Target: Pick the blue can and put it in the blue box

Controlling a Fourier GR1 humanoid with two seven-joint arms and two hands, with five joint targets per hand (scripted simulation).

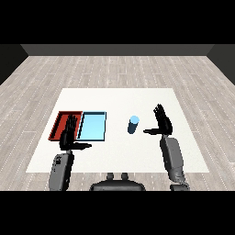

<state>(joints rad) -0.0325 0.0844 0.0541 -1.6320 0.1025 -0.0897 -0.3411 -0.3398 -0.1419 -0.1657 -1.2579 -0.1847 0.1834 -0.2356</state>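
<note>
A blue can (133, 125) stands upright on the white table (119, 101), right of centre. The light blue tray (92, 125) lies to its left, beside the red tray (61, 124). My right hand (161, 123) hovers just right of the can, fingers straight and thumb pointing left toward it, with a small gap between thumb and can. My left hand (69, 134) is open too, raised over the near edge where the two trays meet, holding nothing.
The two trays lie side by side at the table's left. Wooden floor surrounds the table on all sides.
</note>
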